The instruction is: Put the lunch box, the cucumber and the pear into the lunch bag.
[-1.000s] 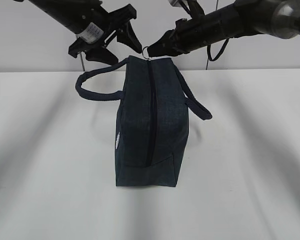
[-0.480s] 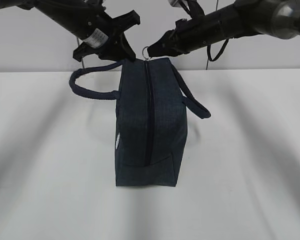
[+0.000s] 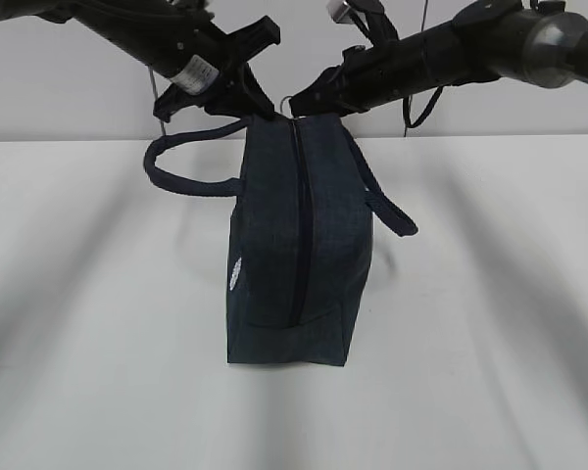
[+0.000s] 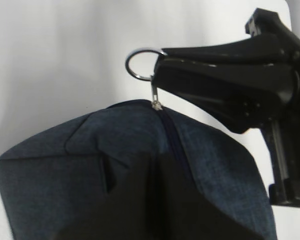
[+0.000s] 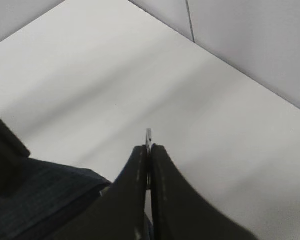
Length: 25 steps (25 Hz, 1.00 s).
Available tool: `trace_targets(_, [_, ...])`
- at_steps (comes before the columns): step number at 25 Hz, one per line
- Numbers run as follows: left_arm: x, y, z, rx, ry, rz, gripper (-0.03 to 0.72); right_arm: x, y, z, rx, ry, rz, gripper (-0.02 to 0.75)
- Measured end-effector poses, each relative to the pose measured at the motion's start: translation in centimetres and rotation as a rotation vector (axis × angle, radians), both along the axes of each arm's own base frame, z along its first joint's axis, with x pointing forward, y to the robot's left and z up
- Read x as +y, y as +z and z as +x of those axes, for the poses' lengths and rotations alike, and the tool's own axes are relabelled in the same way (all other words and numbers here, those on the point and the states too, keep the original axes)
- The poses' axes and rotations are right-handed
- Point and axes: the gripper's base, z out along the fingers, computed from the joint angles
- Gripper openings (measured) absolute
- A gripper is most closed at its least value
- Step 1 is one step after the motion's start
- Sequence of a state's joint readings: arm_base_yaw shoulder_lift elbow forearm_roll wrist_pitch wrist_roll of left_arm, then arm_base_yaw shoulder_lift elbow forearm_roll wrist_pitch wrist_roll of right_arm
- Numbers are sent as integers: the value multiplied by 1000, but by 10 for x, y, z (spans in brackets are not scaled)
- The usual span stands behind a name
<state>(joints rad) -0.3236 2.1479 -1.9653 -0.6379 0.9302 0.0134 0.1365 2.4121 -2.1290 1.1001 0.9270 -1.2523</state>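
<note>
The dark navy lunch bag (image 3: 294, 255) stands on the white table with its zipper shut along the top; it also shows in the left wrist view (image 4: 80, 160) and the right wrist view (image 5: 30, 200). My right gripper (image 3: 309, 98) is shut on the metal ring pull (image 3: 287, 101) at the bag's far end. The pinch shows in the right wrist view (image 5: 150, 149) and the ring in the left wrist view (image 4: 140, 62). My left gripper (image 3: 255, 106) is pressed onto the bag's far top corner, fingers (image 4: 140, 200) together on the fabric. The lunch box, cucumber and pear are out of view.
The bag's two loop handles hang out to the left (image 3: 171, 166) and to the right (image 3: 392, 211). A white table (image 3: 490, 323) lies all round the bag, with a grey wall (image 3: 78, 88) behind it.
My left gripper has come down and to the right onto the bag's far corner and closed from open. The bag's top has shifted slightly. The right gripper stays on the ring.
</note>
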Motion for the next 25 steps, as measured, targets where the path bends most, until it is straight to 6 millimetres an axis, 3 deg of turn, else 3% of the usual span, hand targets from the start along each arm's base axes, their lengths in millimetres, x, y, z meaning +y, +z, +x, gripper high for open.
trace_targets(9, [-2, 2, -3, -4, -43, -21, 15, -2, -3, 1, -14, 2, -53, -16])
trace_targets(18, [1, 30, -15, -71, -92, 12, 15, -4, -7, -3, 29, 31, -108, -16])
trace_targets(25, [1, 32, -17, -78, -98, 20, 15, -5, -8, -4, 43, 34, -126, -16])
